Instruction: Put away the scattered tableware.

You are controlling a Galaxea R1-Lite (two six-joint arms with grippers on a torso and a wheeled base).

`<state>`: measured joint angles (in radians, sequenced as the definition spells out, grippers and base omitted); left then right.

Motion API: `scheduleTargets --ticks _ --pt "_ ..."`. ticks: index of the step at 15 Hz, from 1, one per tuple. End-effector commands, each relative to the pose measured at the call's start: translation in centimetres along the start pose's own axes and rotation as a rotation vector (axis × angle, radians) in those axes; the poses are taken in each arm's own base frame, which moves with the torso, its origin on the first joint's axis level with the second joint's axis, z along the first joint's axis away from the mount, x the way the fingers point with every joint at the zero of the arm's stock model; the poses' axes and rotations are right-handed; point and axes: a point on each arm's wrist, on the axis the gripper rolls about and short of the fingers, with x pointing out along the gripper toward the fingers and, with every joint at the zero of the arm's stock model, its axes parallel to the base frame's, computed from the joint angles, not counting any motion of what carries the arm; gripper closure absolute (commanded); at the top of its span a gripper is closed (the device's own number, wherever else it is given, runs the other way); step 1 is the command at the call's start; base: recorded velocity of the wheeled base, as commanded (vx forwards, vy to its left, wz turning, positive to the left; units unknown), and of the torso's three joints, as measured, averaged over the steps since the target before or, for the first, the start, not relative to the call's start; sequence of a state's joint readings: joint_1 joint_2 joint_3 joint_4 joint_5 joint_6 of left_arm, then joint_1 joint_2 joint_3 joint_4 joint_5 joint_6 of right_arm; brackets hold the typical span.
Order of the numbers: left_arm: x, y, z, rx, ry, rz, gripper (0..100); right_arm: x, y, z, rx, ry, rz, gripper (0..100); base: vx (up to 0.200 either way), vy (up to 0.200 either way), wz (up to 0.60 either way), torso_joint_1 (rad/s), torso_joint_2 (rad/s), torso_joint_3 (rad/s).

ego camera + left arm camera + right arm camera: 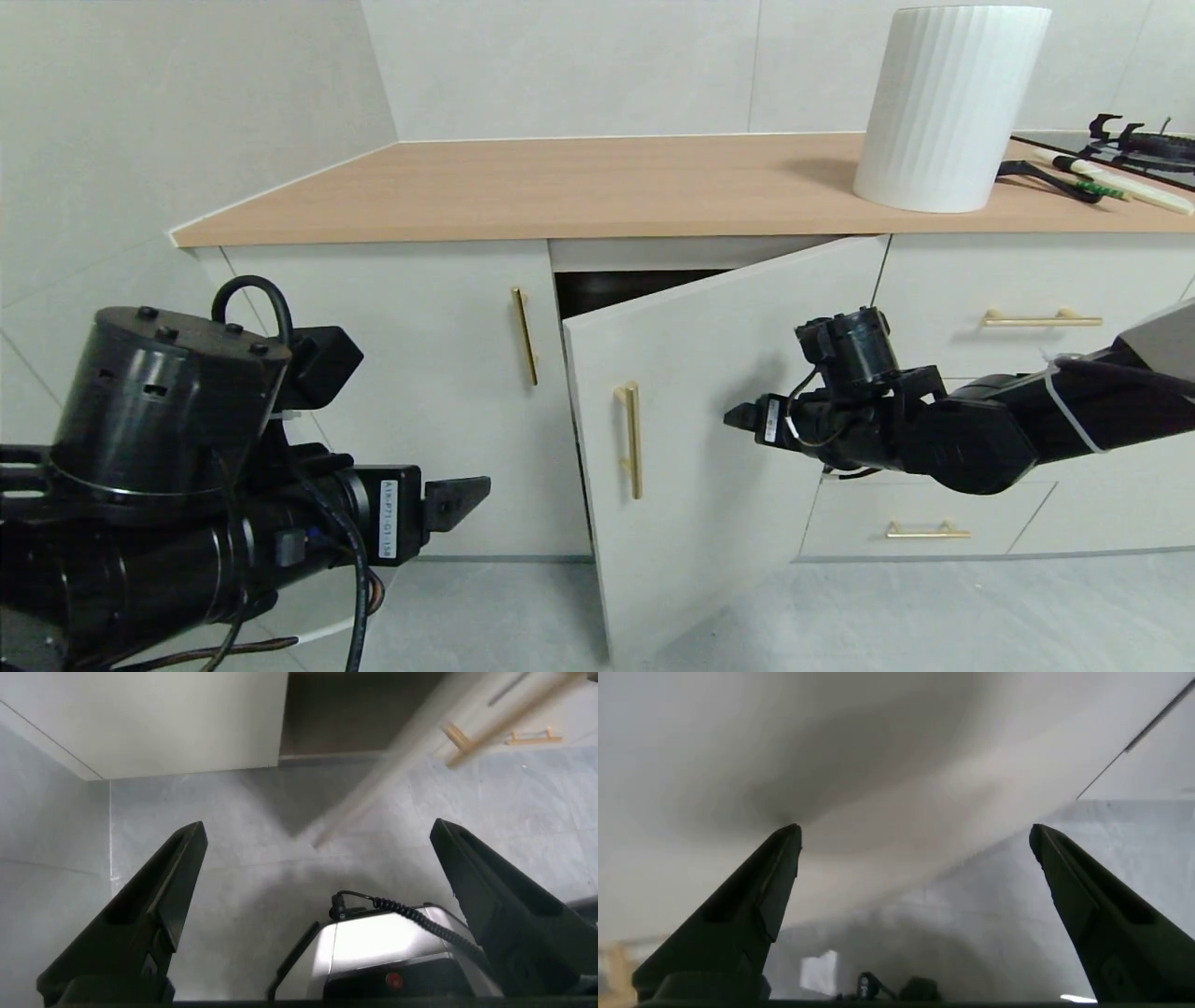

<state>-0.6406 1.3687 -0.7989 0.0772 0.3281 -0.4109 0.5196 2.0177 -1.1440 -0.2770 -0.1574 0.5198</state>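
The cupboard door (709, 392) under the worktop (560, 187) is found ajar, swung out at its free edge, with a dark gap shown above it. This is judged a stage in the closing of the door.

The right tool (739, 416) is held low before the outer face of the door, between the brass handle (632, 439) and the hinge side. In the right wrist view its fingers (766, 905) are seen spread wide, with nothing between them and the pale door face close ahead. Whether the door is touched cannot be told. The position is judged suited to pushing or steadying the panel rather than gripping the handle.

The left tool (318, 833) is held lower and well apart from the door, over the floor. Its jaws are also set wide, and nothing is carried. It is judged to be kept clear of the door's swing.

The utensils (1111, 187) lie on the worktop at its right end, just beside the white ribbed container (943, 103). They are well apart from both tools and not yet collected.
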Motion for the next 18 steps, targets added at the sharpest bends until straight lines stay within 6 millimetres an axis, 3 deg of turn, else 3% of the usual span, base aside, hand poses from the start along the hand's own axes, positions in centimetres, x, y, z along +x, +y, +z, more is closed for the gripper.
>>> scheduleTargets --ticks 1,7,13,18 --pt "0.1 0.0 -0.1 0.002 0.005 0.000 0 -0.1 0.5 0.3 0.021 -0.023 0.022 0 0.000 0.000 0.00 0.000 0.00 0.000" --pt "0.1 0.0 -0.1 0.002 0.006 0.001 0 1.1 1.5 1.7 0.178 -0.161 0.106 0 0.000 0.000 0.00 0.000 0.00 0.000" --pt "0.1 0.0 -0.2 0.003 0.009 0.002 0 4.1 1.7 3.3 0.295 -0.282 0.016 0 0.000 0.000 0.00 0.000 0.00 0.000" --pt "0.1 0.0 -0.2 0.003 0.009 0.002 0 5.2 1.1 4.1 0.337 -0.326 -0.020 0 0.000 0.000 0.00 0.000 0.00 0.000"
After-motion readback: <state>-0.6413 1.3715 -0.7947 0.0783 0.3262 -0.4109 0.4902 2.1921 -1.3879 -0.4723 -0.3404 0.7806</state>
